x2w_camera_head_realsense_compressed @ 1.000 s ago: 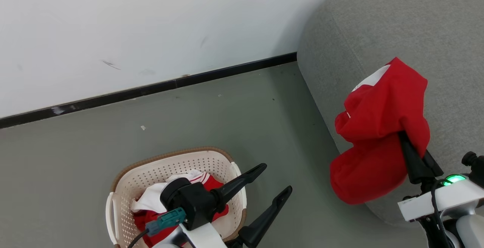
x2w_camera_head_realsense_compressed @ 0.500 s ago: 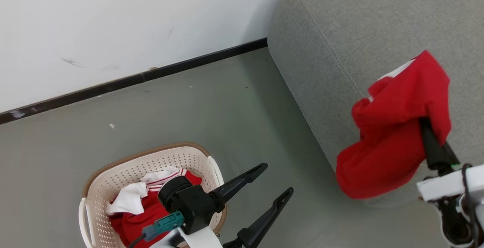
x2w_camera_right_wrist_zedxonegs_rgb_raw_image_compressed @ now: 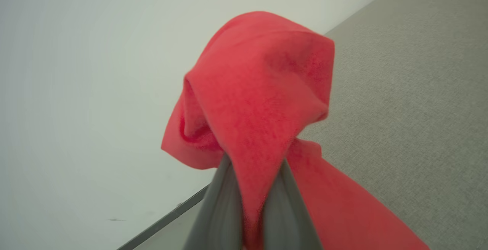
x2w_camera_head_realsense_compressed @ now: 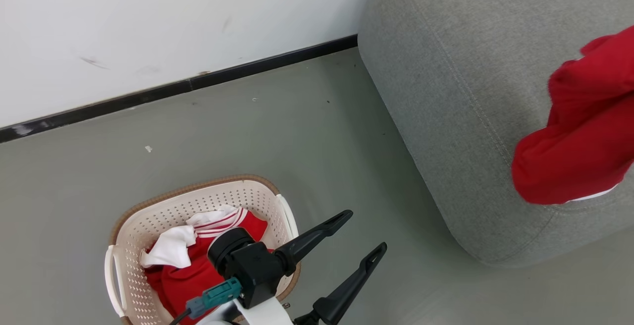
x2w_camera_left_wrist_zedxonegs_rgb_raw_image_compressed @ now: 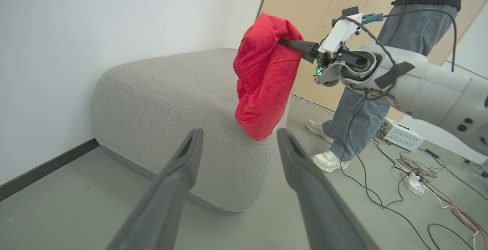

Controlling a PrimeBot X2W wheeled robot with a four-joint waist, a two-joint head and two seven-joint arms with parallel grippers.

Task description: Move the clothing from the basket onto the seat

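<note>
In the head view the cream basket [x2w_camera_head_realsense_compressed: 163,216] stands on the floor at lower left, with red and white clothing [x2w_camera_head_realsense_compressed: 198,255] lying in it. Just right of the basket, my left gripper [x2w_camera_head_realsense_compressed: 365,231] hangs open and holds nothing; the left wrist view shows its fingers [x2w_camera_left_wrist_zedxonegs_rgb_raw_image_compressed: 179,173] spread wide. A second red piece of clothing [x2w_camera_left_wrist_zedxonegs_rgb_raw_image_compressed: 263,78] hangs over the grey seat [x2w_camera_head_realsense_compressed: 470,92] near its rounded front corner, and my right gripper [x2w_camera_left_wrist_zedxonegs_rgb_raw_image_compressed: 285,43] is shut on it. Seen from the right wrist, the fabric [x2w_camera_right_wrist_zedxonegs_rgb_raw_image_compressed: 259,90] is bunched over the fingers [x2w_camera_right_wrist_zedxonegs_rgb_raw_image_compressed: 221,212] and hides their tips.
A white wall with a black skirting strip [x2w_camera_head_realsense_compressed: 173,89] runs behind the basket and the seat. A person in jeans and white shoes [x2w_camera_left_wrist_zedxonegs_rgb_raw_image_compressed: 362,101] stands beyond the seat. Cables and a small white box [x2w_camera_left_wrist_zedxonegs_rgb_raw_image_compressed: 402,137] lie on the floor there.
The head camera has shifted. The right gripper has carried the red clothing rightward and further over the seat, and has itself passed out of the head view. The left gripper stays open beside the basket.
</note>
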